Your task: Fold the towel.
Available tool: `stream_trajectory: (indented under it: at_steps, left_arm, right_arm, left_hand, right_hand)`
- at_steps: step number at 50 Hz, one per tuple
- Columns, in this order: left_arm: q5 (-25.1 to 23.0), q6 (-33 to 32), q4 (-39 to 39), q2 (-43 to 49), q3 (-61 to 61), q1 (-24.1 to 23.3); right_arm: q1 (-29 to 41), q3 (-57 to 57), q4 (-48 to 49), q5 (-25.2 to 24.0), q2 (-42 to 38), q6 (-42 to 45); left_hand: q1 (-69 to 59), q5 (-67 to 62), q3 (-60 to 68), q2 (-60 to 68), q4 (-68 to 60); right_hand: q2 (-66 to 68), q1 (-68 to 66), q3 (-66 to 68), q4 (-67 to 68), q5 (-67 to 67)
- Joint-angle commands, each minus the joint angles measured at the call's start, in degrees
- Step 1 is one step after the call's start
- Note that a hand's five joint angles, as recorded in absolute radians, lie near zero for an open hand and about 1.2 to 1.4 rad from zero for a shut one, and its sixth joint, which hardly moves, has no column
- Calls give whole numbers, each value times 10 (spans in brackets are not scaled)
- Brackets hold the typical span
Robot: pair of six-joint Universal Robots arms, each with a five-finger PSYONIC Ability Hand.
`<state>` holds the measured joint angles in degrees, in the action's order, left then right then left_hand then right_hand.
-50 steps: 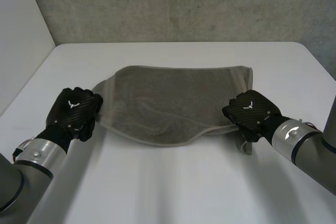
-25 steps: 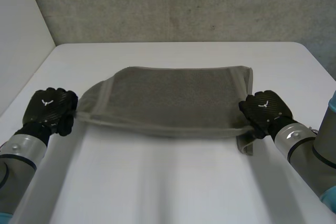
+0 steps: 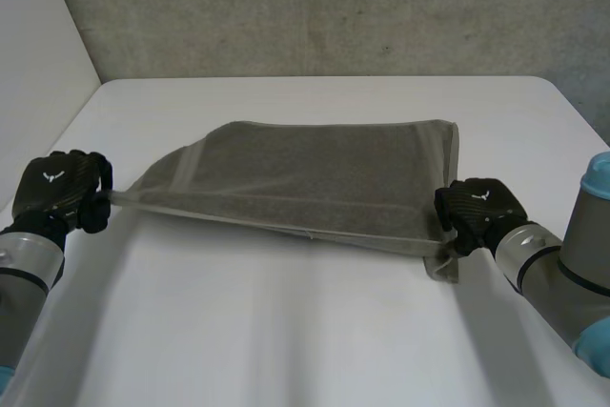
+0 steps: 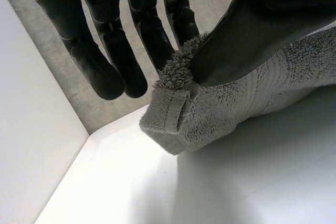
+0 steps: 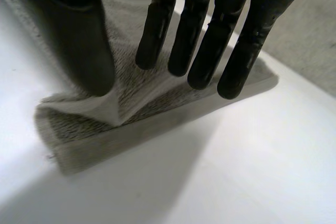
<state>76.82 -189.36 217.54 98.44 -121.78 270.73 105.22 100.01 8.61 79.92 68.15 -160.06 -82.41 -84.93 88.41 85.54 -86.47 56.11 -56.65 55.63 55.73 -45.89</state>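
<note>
The grey towel (image 3: 315,178) lies doubled over on the white table (image 3: 286,331), its upper layer stretched between my hands. My left hand (image 3: 59,186) is out past the towel's left end and shut on its left corner. In the left wrist view the thumb (image 4: 247,35) pinches that hemmed corner (image 4: 173,124) against a finger. My right hand (image 3: 481,209) sits at the towel's near right corner. In the right wrist view its fingers (image 5: 210,35) hang straight just above the towel (image 5: 157,103), and the thumb (image 5: 79,40) stands beside a raised peak of the upper layer.
A grey concrete wall (image 3: 315,7) runs behind the table and a white panel (image 3: 38,73) stands along its left side. Bare tabletop spreads in front of the towel and beyond its far edge.
My left hand has drawn the left corner outward to the left, pulling the sagging near edge taut. My right hand has shifted slightly right and its fingers have straightened.
</note>
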Motion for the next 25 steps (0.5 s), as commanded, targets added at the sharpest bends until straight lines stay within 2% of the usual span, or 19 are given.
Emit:
stream_trajectory:
  at_steps: [1, 5, 9, 13, 15, 18, 19, 20, 25]
  left_arm:
    - [3, 28, -4, -3, 5, 1]
    - [4, 28, -4, -3, 5, 1]
    - [4, 27, -3, -3, 6, 2]
    - [4, 28, -4, -3, 6, 2]
    - [4, 27, -4, -3, 5, 2]
    - [4, 28, -4, -3, 5, 2]
    - [4, 28, -4, -3, 4, 2]
    - [4, 28, -4, -3, 4, 2]
    - [3, 27, -4, -4, 4, 6]
  right_arm:
    - [-3, -39, -37, -5, -16, -10]
    - [-4, -43, -26, -4, 3, -9]
    - [-1, -24, 5, -10, 74, -3]
    - [4, -9, 5, -13, 66, -5]
    - [6, -7, 4, -6, 25, -1]
    - [6, -14, -3, -2, 5, 3]
    - [8, -18, -18, -2, -9, 13]
    - [8, -24, -39, -2, -12, 30]
    - [-2, -31, -99, -8, -8, 82]
  left_hand:
    - [24, 149, -84, -55, 65]
    - [24, 149, -84, -55, 65]
    - [24, 149, -84, -55, 65]
    - [24, 149, -84, -55, 65]
    - [24, 149, -84, -55, 65]
    - [24, 149, -84, -55, 65]
    - [24, 149, -84, -55, 65]
    - [24, 149, -84, -55, 65]
    - [24, 149, -84, -55, 65]
  right_hand:
    - [239, -234, 244, 243, -241]
    - [239, -234, 244, 243, -241]
    - [239, -234, 244, 243, -241]
    - [239, -234, 244, 243, -241]
    - [239, -234, 244, 243, -241]
    - [221, -216, 226, 225, -223]
    - [-15, 21, -11, -12, 13]
    - [-134, 140, -130, -131, 132]
    - [-136, 141, -131, -132, 133]
